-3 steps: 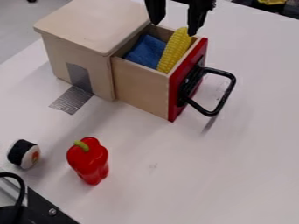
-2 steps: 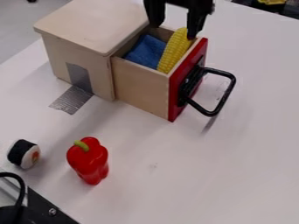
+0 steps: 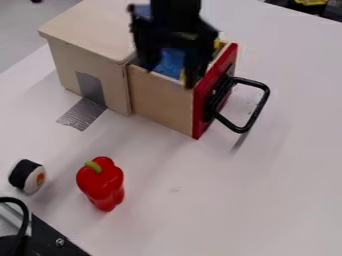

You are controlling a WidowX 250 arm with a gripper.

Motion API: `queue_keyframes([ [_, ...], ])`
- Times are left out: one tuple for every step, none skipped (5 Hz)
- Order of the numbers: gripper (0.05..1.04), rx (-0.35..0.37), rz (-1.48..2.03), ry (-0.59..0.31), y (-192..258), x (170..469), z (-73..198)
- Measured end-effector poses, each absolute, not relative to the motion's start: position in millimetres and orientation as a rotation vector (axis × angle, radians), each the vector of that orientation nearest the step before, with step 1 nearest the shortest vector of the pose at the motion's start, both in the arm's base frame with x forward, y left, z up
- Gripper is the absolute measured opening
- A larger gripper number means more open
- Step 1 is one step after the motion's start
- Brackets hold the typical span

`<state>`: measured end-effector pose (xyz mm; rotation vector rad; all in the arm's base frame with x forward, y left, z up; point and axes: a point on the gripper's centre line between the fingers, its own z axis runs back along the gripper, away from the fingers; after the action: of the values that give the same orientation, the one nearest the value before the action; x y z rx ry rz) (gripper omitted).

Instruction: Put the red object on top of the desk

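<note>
The red pepper (image 3: 101, 184), glossy, smooth and lobed, with a stubby, curved green stem, is on the matte white table (image 3: 267, 200), well apart from the black pincer (image 3: 169, 76). The pincer hangs over the pulled-out drawer (image 3: 159, 102), its two dark, angular fingers spread apart in a released state, with blue cloth (image 3: 171, 61) seen between them.

The drawer is a box of pale, plain wood, closed off by a flat red front panel (image 3: 200, 112). On that panel sits a black handle (image 3: 255, 112), a smooth, angular loop that juts out over the table. Inside the drawer lie the soft, rumpled cloth and some yellow corn (image 3: 218, 45), mostly hidden behind the pincer.

The wooden cabinet (image 3: 90, 25) that holds the drawer is boxy, with a broad, flat lid, rounded at its corners. A strip of silvery tape (image 3: 90, 87) runs down its side, and on the table at its foot is a wrinkled, metallic stretch with a ragged end.

Beside the pepper, towards the left edge, is a toy sushi roll (image 3: 27, 176), a short cylinder with a black wrap, white face and orange centre. A dark cable (image 3: 24, 212) curves over a hard-edged black part with a screw in the lower left corner.
</note>
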<state>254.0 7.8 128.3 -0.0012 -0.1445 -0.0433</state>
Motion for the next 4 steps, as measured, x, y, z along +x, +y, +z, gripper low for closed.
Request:
queue_keyframes([
  [0.997,0.007,-0.087,-0.163,10.9,211.5,116.4],
  [0.997,0.033,-0.114,-0.115,17.8,186.0,91.5],
  [0.998,0.047,-0.095,-0.079,34.7,166.3,81.5],
  [0.998,0.044,-0.083,-0.094,46.2,159.9,74.1],
])
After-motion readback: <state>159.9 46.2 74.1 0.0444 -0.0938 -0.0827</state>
